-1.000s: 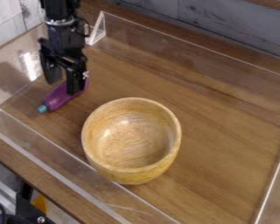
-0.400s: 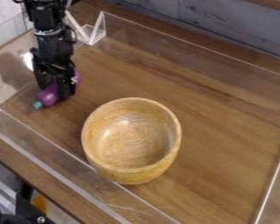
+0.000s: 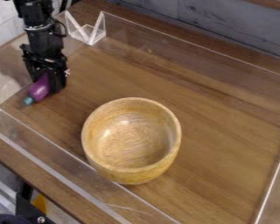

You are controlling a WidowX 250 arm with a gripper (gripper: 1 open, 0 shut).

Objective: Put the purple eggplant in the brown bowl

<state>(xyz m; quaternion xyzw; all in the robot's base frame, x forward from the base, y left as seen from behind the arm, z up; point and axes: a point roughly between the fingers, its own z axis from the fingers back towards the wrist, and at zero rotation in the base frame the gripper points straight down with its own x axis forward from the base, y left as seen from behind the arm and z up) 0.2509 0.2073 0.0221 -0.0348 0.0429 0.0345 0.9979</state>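
Note:
The purple eggplant (image 3: 38,92) lies on the wooden table at the left, its blue-green stem end pointing toward the front left. My gripper (image 3: 45,84) points straight down over it, its black fingers (image 3: 57,80) on either side of the eggplant's thicker end and closed against it. The fingers hide part of the eggplant. The brown bowl (image 3: 133,170) stands empty in the middle of the table, to the right of and nearer than the gripper.
Clear plastic walls (image 3: 60,162) fence the table (image 3: 224,105) on the front, left and back. A clear angled stand (image 3: 91,28) sits at the back left, behind the arm. The table's front-left edge is close to the eggplant.
My gripper has moved left and down onto the eggplant, and its fingers have closed on it. The eggplant has shifted a little to the left. The bowl has stayed put.

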